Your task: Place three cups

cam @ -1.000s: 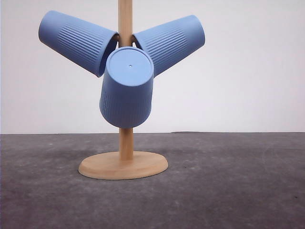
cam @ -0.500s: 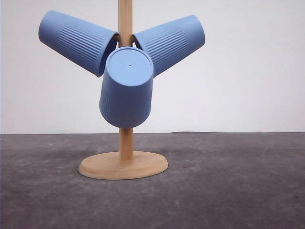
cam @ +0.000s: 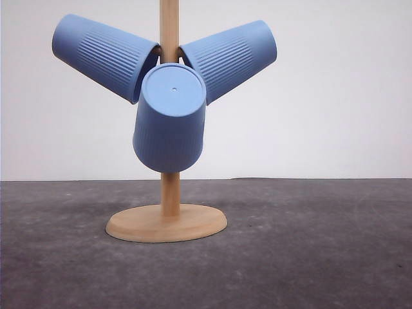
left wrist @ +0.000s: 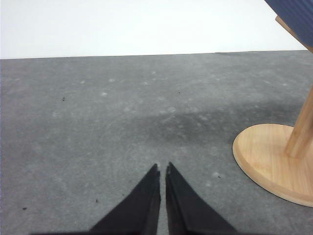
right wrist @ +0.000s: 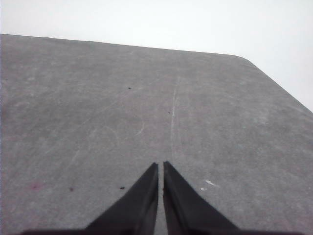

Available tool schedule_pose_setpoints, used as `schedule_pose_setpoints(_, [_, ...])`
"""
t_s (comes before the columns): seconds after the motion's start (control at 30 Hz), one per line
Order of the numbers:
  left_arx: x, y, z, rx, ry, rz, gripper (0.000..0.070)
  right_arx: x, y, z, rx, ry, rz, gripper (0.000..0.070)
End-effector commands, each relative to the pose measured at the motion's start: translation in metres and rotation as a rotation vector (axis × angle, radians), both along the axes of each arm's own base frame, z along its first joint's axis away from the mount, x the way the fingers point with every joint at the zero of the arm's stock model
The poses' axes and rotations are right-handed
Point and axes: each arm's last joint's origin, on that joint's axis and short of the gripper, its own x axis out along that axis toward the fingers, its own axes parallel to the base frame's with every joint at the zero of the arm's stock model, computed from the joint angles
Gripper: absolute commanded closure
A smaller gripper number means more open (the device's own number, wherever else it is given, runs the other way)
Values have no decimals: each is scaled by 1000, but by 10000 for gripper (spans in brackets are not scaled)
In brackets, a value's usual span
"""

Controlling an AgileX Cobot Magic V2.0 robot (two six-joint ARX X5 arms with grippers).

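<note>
The black left gripper (left wrist: 162, 167) hangs over the grey, scuffed tabletop (left wrist: 107, 117), its two pointed fingers nearly touching. Off to one side stands the round light-wood stand base (left wrist: 266, 159) with its slanting wooden post (left wrist: 302, 129); a ribbed blue plastic cup (left wrist: 296, 14) peeks in above.

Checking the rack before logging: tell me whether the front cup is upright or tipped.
Tipped. The front cup hangs on the wooden stand, its flat base facing the camera and angled upward, mouth toward the post, off the table.
</note>
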Motion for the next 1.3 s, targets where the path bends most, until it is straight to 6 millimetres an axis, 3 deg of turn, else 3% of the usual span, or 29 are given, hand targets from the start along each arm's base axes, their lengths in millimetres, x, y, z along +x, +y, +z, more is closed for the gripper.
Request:
schedule_pose_setpoints(0.0, [1,0,-3,-1,1,2,700,0,0,0,13,-7,-8,684])
schedule_pose_setpoints(1.27, [1,0,-3,-1,1,2,700,0,0,0,13,-7,-8,684])
